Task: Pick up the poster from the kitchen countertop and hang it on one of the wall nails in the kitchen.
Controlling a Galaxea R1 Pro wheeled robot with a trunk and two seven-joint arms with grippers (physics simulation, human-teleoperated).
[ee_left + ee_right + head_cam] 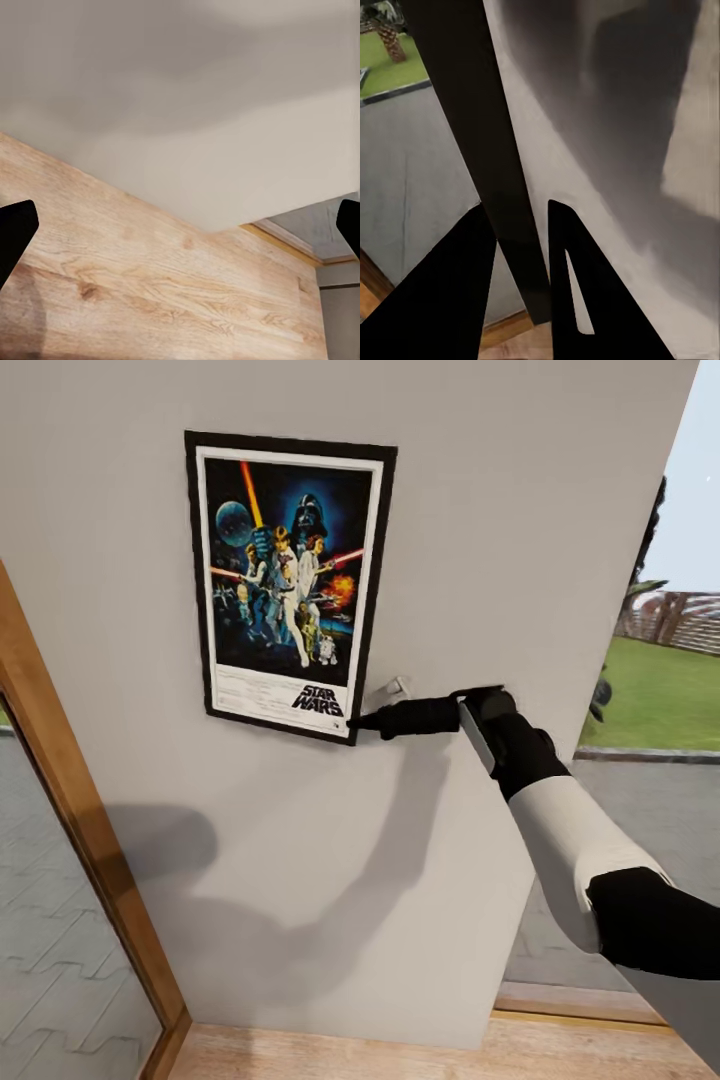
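Observation:
The poster (285, 575) hangs slightly tilted against the grey wall (520, 510), with its figures upright and the "STAR WARS" logo at the bottom. My right gripper (358, 723) reaches in from the right and is shut on the poster's lower right corner. In the right wrist view the thin black frame (472, 97) runs between the two fingers (457, 300) of the right gripper (519, 216). A small grey nail (392, 688) sticks out of the wall just right of the frame. My left gripper (180, 232) is open, pointing down at the wood floor. The kitchen countertop is out of view.
A wooden door frame (85, 820) slants along the left. Light wood floor (400, 1055) meets the wall's base. The wall ends at the right, where an opening shows grey paving (640, 810) and grass (660, 700) outside.

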